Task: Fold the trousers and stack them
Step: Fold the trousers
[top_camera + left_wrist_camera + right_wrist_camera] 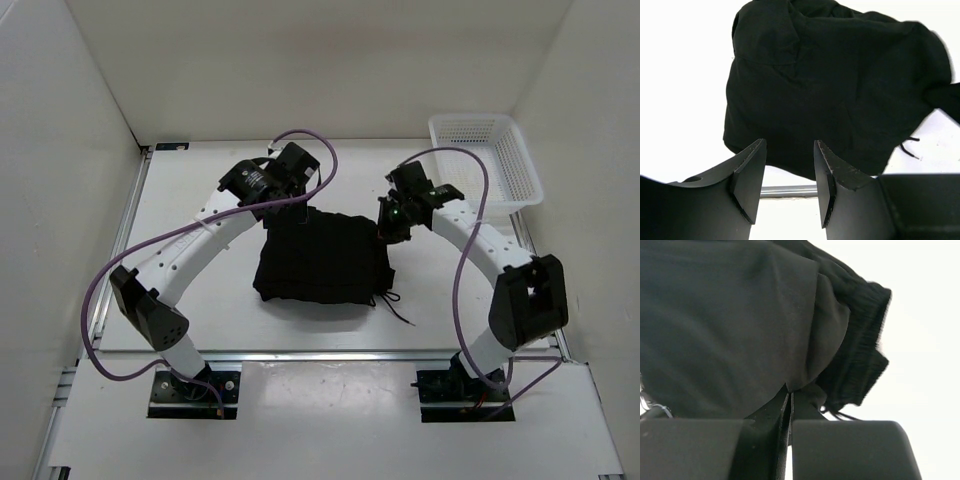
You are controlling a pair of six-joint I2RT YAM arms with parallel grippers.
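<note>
The black trousers [320, 262] lie folded into a rough square bundle in the middle of the table. They also fill the left wrist view [830, 85] and the right wrist view [730, 325]. Their thin drawstring [397, 306] trails off the near right corner. My left gripper [284, 205] hovers at the bundle's far left corner, open and empty, with its fingers well apart in its own view [789, 145]. My right gripper [389, 228] is at the bundle's far right corner. Its jaws are closed on a fold of the cloth beside the ribbed waistband [790, 392].
A white mesh basket [485, 160] stands at the far right of the table. White walls enclose the left, back and right sides. A metal rail [330, 352] runs along the table's near edge, with both arm bases below it.
</note>
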